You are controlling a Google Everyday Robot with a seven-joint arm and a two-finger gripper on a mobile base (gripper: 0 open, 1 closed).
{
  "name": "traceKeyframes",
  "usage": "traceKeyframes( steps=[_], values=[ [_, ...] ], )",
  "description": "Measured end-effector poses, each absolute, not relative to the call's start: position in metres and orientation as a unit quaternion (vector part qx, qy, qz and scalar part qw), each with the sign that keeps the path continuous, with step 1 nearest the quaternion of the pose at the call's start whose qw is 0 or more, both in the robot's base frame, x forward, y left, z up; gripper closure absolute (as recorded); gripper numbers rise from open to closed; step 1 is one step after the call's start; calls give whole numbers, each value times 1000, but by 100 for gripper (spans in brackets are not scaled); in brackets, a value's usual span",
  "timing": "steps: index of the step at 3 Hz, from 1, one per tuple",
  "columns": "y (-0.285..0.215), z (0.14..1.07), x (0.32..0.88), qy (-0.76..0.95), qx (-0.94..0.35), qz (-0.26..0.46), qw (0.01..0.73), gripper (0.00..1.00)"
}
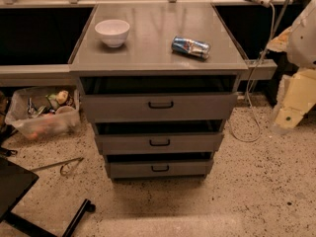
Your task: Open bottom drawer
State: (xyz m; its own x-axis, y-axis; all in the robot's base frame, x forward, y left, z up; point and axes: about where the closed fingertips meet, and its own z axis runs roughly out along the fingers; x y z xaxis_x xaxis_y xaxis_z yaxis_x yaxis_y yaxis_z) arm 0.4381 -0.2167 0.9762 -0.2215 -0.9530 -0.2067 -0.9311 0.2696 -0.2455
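Observation:
The grey cabinet [158,58] has three drawers, each with a small black loop handle. The bottom drawer [133,169] is the lowest front, and its handle [160,168] sits at its middle. A dark gap shows above each drawer front, so all three stand a little way out. My gripper [292,105] is at the right edge of the view: a pale, cream-coloured shape hanging below the white arm [303,31]. It is well to the right of the cabinet, above the floor, and touches no drawer.
A white bowl [112,31] and a lying drink can [190,47] sit on the cabinet top. A clear bin of clutter [42,112] stands on the floor to the left. A black chair base [29,201] is at the lower left. A white cable [252,102] hangs at the right.

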Motion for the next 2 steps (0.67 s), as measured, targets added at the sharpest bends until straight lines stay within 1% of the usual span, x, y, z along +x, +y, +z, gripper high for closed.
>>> traceKeyframes(
  steps=[1,2],
  values=[
    [-217,976,438,781,-603,-34,159,0],
    [-217,946,438,791,-590,-24,163,0]
  ],
)
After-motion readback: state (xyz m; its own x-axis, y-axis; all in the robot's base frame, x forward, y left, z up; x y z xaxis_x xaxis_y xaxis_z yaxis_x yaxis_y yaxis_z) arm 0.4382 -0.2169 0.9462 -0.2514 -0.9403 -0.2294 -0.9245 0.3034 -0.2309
